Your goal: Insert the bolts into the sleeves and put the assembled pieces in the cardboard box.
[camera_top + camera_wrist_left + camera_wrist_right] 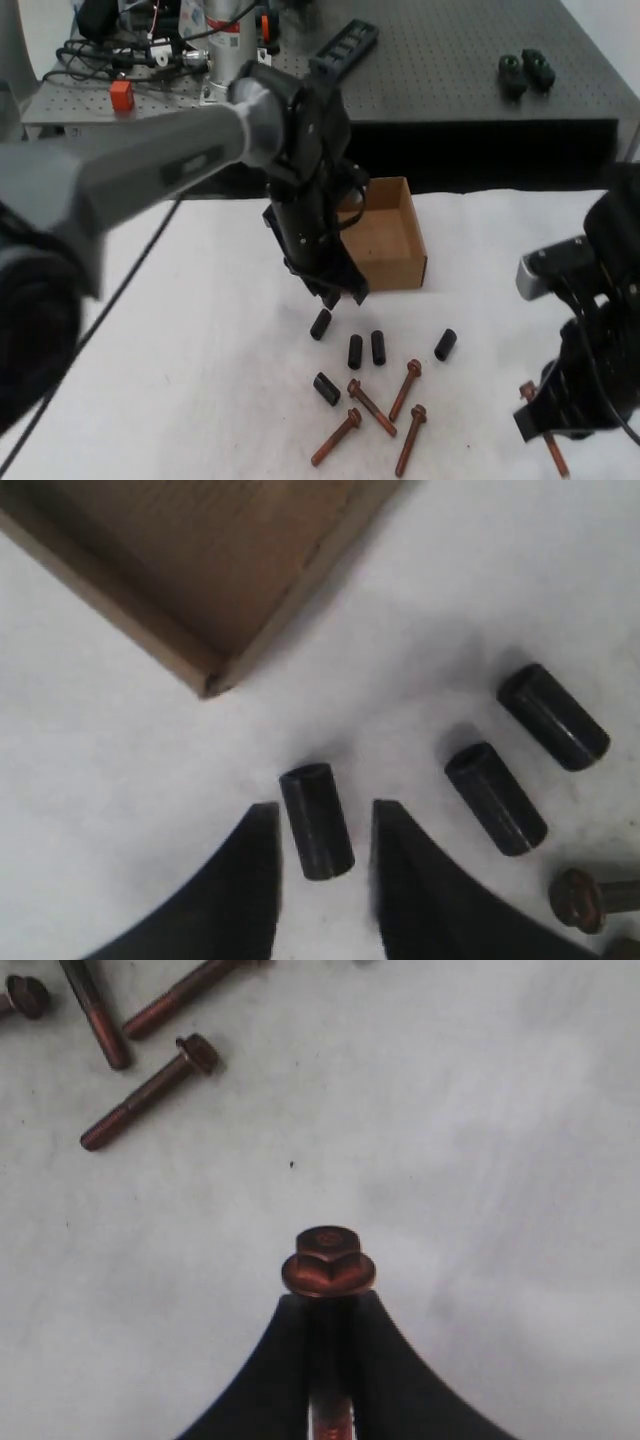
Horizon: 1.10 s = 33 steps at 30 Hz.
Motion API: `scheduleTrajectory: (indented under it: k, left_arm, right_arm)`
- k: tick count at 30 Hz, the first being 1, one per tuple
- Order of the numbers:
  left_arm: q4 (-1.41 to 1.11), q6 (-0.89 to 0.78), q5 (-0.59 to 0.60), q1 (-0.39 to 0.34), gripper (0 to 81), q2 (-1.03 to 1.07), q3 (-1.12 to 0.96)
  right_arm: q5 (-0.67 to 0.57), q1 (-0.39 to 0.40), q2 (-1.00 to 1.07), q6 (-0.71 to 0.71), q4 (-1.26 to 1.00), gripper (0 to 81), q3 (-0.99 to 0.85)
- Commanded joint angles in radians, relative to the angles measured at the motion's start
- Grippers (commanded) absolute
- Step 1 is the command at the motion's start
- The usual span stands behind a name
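Cardboard box [396,258] inside partly hidden by arm [150,165]; left claw [322,816] spread around black sleeve [316,825]; right claw [328,1306] pinching copper bolt [327,1258]

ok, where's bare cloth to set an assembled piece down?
Bare white cloth left of the black cylindrical sleeves and copper flanged bolts; also between the brown cardboard box and right gripper. Crowded just in front of the box.
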Motion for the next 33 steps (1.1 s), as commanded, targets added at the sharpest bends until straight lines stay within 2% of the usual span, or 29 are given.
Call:
scheduleTrajectory:
  k: [1,5,22,25,29,33]
  left_arm:
    - [0.148,0.031,-0.016,0.004,23.5,0.099,-0.151]
    - [0.193,0.031,-0.016,0.004,23.4,0.157,-0.207]
    - [0.194,0.022,-0.016,0.004,22.9,0.207,-0.204]
    - [0.177,-0.002,-0.016,0.004,17.0,0.207,-0.204]
    - [0.181,-0.01,-0.013,0.004,0.8,0.198,-0.204]
    - [0.201,-0.034,0.045,0.004,0.6,0.129,-0.204]
  right_arm:
    - [-0.015,-0.007,-0.02,0.005,-0.004,1.4,0.019]
    - [-0.015,-0.007,-0.02,0.008,-0.012,1.4,0.019]
    - [-0.015,-0.007,-0.02,0.028,-0.026,1.4,0.019]
    - [-0.017,-0.007,-0.023,0.043,-0.041,1.4,0.019]
    - [-0.107,-0.007,-0.048,0.108,-0.119,1.4,0.019]
    - [-0.168,-0.007,-0.1,0.203,-0.227,1.4,0.019]
